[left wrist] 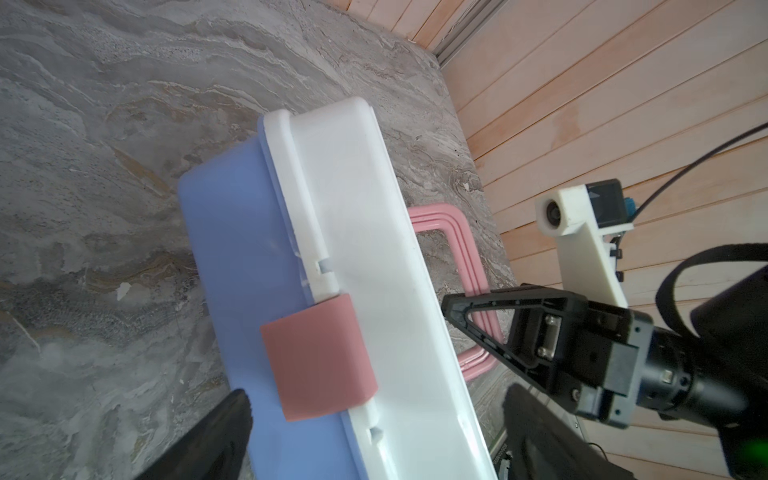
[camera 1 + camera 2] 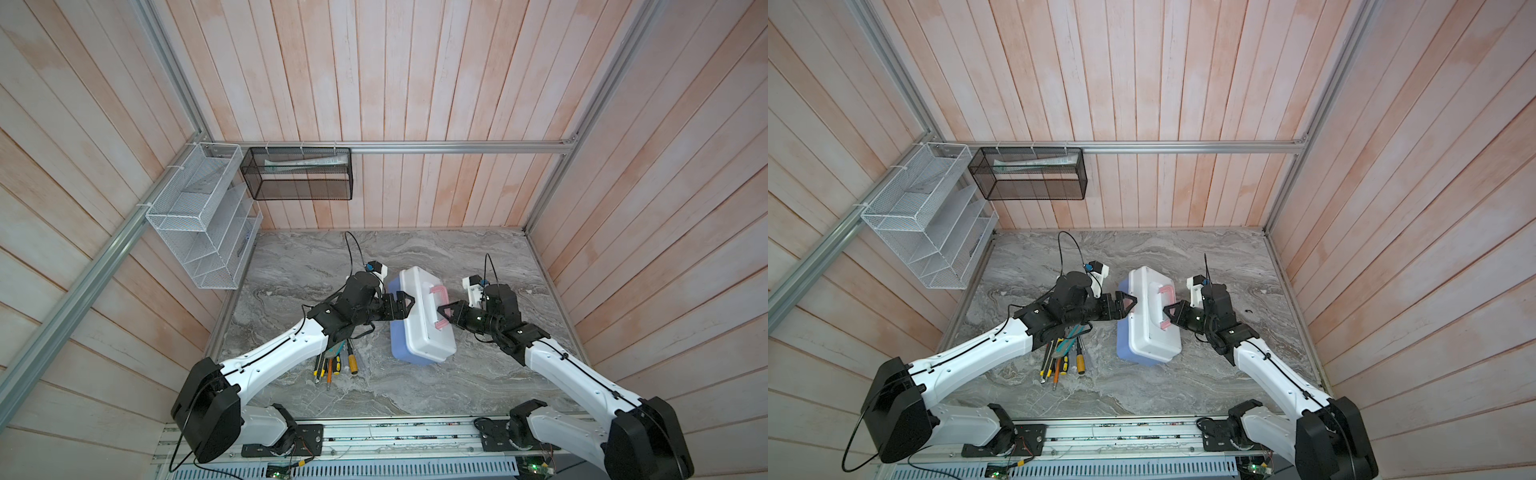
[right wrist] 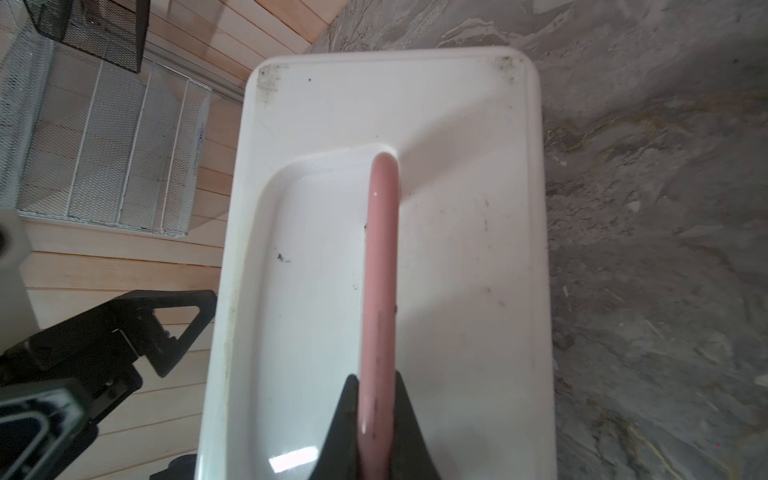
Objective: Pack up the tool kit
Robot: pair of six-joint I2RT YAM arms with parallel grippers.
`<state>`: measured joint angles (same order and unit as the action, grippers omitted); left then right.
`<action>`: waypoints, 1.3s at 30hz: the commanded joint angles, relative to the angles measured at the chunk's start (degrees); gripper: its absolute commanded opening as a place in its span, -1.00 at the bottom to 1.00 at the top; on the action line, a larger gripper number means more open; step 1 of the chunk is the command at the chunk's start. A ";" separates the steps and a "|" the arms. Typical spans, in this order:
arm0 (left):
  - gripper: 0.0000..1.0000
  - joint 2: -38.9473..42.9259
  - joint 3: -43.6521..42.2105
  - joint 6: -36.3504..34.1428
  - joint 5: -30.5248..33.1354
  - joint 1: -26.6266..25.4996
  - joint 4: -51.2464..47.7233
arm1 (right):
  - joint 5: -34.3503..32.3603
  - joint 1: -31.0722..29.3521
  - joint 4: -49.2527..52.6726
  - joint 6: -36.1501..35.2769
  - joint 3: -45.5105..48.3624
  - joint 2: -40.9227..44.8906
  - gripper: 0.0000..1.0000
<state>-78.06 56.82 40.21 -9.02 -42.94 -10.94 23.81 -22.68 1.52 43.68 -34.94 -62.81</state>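
Steadying closed toolbox [image 2: 1148,324] with right gripper [image 2: 440,311] clamped on pink handle [image 3: 380,270], poising left gripper [image 2: 408,306] wide open at latch [image 1: 318,357]; next, likely unlatching.

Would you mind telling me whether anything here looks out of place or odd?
Yes: the toolbox is shut, its latch down, yet the hand tools lie heaped on the table beside it, partly under the left arm. The right gripper is clamped on the handle.
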 commanded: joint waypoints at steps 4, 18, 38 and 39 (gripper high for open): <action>0.93 -2.61 1.72 2.44 -1.05 -0.41 -0.49 | -7.97 0.05 7.71 -9.97 -2.52 0.12 -1.00; 0.92 -3.00 2.00 6.48 -1.50 -1.10 2.82 | -7.47 -1.35 5.52 -11.95 -2.45 -0.49 -1.00; 0.93 -7.95 4.68 12.99 -5.14 -1.82 1.26 | -8.63 -4.12 3.37 -11.33 -2.90 -3.21 -1.00; 0.93 -8.27 4.78 13.13 -5.55 -1.80 0.80 | -8.78 -4.13 3.35 -11.36 -2.91 -3.29 -1.00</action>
<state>-85.08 60.03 52.47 -13.30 -44.42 -6.96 15.90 -26.20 7.51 33.74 -36.49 -65.95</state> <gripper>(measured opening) 0.963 0.087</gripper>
